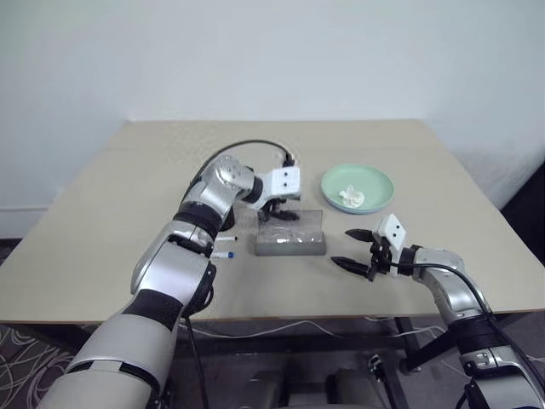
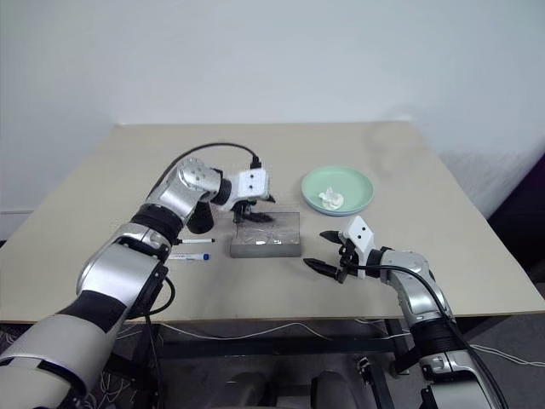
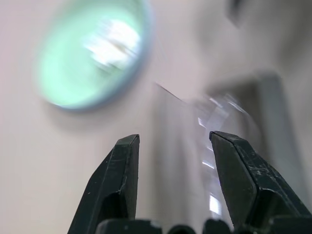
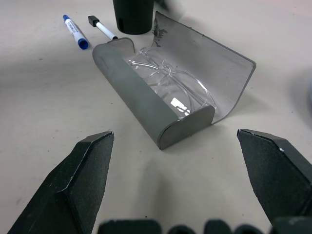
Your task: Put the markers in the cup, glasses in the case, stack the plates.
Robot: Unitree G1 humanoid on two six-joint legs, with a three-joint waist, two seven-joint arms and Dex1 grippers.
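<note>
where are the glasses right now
The glasses lie inside the open grey case mid-table, just under the left hand, with the cup and two markers to the case's left.

Two markers, one cup, one case.

A plain office-like room: bare white wall, beige table, patterned carpet.

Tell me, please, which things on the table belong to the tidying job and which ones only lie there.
Belong to the job:
- markers, on the table
- black cup
- glasses, lying in the open grey case
- mint green plate, stacked on a light blue one

Only lying there:
- crumpled white scrap, on the green plate
</note>
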